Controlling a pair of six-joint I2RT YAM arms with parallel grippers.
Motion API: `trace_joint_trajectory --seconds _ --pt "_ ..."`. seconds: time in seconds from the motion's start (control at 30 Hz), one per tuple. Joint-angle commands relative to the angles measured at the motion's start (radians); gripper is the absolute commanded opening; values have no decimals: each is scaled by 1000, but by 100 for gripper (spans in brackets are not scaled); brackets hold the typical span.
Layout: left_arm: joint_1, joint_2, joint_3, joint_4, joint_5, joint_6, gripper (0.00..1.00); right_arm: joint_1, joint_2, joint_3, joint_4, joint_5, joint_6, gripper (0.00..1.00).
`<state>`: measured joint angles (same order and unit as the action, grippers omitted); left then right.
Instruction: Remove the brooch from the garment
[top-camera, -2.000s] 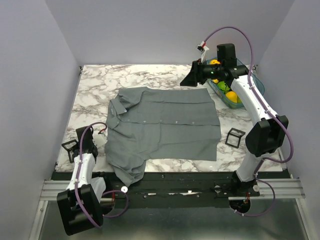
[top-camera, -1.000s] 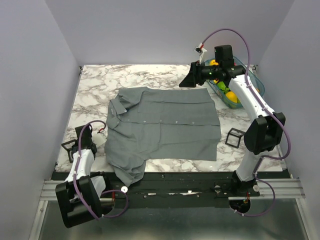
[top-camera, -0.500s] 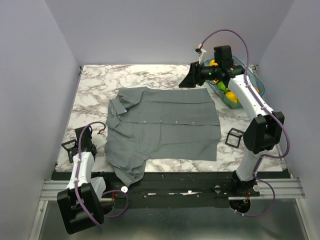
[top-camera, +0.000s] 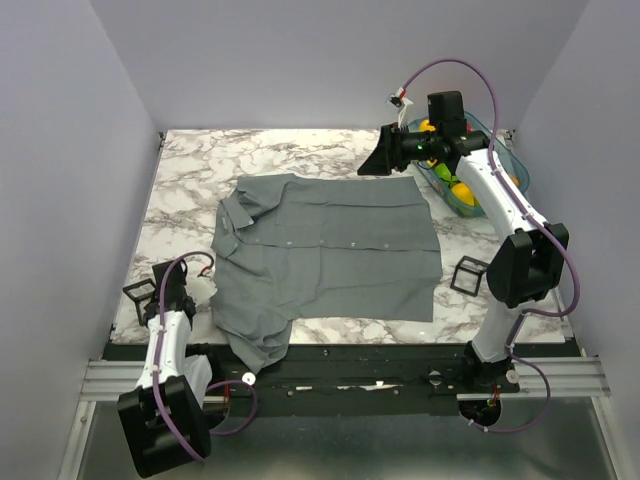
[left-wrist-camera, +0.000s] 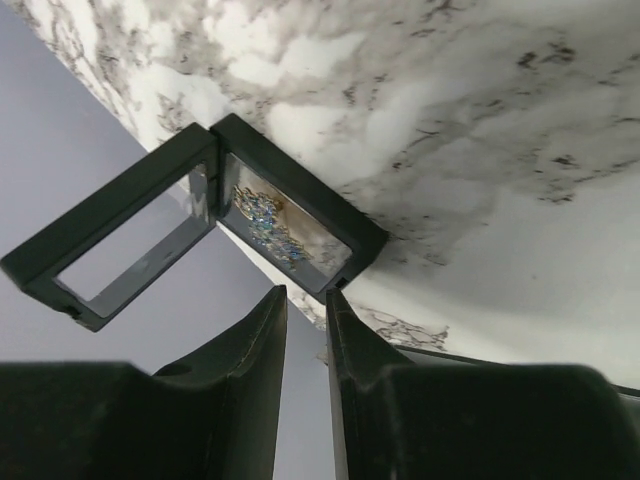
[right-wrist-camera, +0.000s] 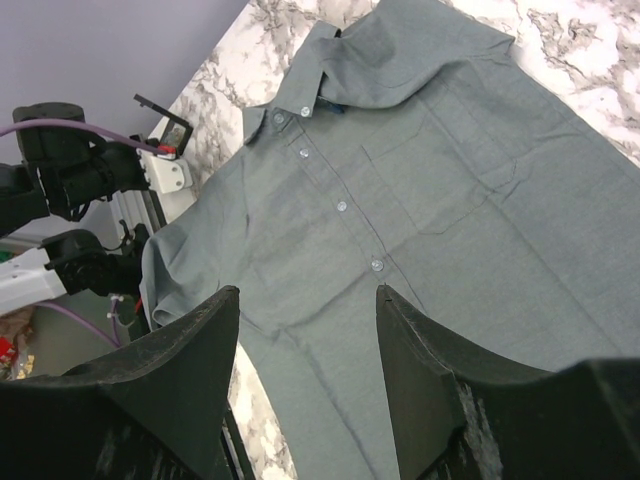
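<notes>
The grey shirt (top-camera: 320, 245) lies spread flat on the marble table, collar to the left; it also fills the right wrist view (right-wrist-camera: 420, 190). A small blue glittering piece, which looks like the brooch (left-wrist-camera: 268, 222), lies inside an open black frame case (left-wrist-camera: 300, 215) at the table's left edge. The case also shows in the top view (top-camera: 137, 293). My left gripper (left-wrist-camera: 305, 292) hovers just short of the case, fingers only narrowly apart, with nothing between them; it shows in the top view too (top-camera: 160, 298). My right gripper (right-wrist-camera: 308, 290) is partly open and empty, held high over the shirt's far right corner (top-camera: 375, 162).
A clear bin (top-camera: 500, 160) with yellow and green fruit stands at the back right. A second open black frame case (top-camera: 470, 273) sits right of the shirt. The table's left edge and the purple wall are right beside the left case.
My left gripper has shifted slightly down and toward the front beside the case. My right arm has barely moved, and the shirt is unchanged.
</notes>
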<state>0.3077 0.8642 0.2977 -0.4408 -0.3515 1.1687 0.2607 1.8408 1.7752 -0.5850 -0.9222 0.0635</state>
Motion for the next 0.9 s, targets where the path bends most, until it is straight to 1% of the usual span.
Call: trace_joint_trajectory --seconds 0.0,0.03,0.07,0.1,0.13,0.17,0.2,0.27,0.3,0.37,0.4,0.43,0.47,0.5,0.53,0.57,0.6,0.63,0.67,0.73,0.77,0.8,0.87 --pt "5 -43 33 -105 69 -44 31 5 -3 -11 10 -21 4 65" --pt "4 -57 62 -146 106 -62 31 6 -5 -13 10 -23 5 65" --pt "4 -94 131 -195 205 -75 32 6 -3 -10 10 -24 4 65" --pt "2 -117 167 -299 271 -73 35 6 -3 -8 8 -26 2 65" --pt "4 -135 200 -350 333 -70 36 6 -3 -8 8 -27 1 65" --pt "2 -172 274 -402 480 -61 38 5 1 -3 8 -29 -2 65" --pt "4 -188 308 -508 547 -22 41 5 5 9 2 -30 -10 64" --pt "4 -223 389 -596 682 26 49 6 15 23 -4 -27 -21 65" --pt "5 -231 409 -630 785 38 57 5 20 41 -12 -26 -39 64" --pt "-1 -231 463 -601 890 -32 63 6 26 61 -16 -26 -54 65" --pt "-18 -222 483 -508 960 -115 66 6 35 72 -19 -20 -104 65" --pt "-28 -203 507 -450 977 -291 66 6 40 104 -22 2 -120 65" --pt "-42 -148 558 -393 985 -388 67 6 44 121 -32 14 -142 65" --pt "-67 -110 584 -300 991 -456 67 6 55 145 -68 26 -210 65" --pt "-79 -67 615 -259 988 -515 66 5 61 189 -93 63 -250 65" --pt "-93 25 679 -216 974 -655 67 6 67 213 -114 89 -286 65" --pt "-104 76 714 -141 956 -723 67 6 69 225 -148 118 -347 65" --pt "-123 126 753 -112 912 -800 66 6 67 234 -162 167 -376 65" --pt "-130 231 832 -95 892 -919 66 6 63 242 -173 180 -404 65" --pt "-145 339 912 -81 852 -1012 67 8 42 239 -197 193 -482 64" --pt "-159 437 982 -85 838 -1038 67 6 31 219 -203 192 -508 64" --pt "-165 481 1006 -82 838 -1055 68 6 15 193 -193 195 -555 64" --pt "-186 582 1061 -75 874 -1029 68 6 -33 135 -144 198 -556 64"
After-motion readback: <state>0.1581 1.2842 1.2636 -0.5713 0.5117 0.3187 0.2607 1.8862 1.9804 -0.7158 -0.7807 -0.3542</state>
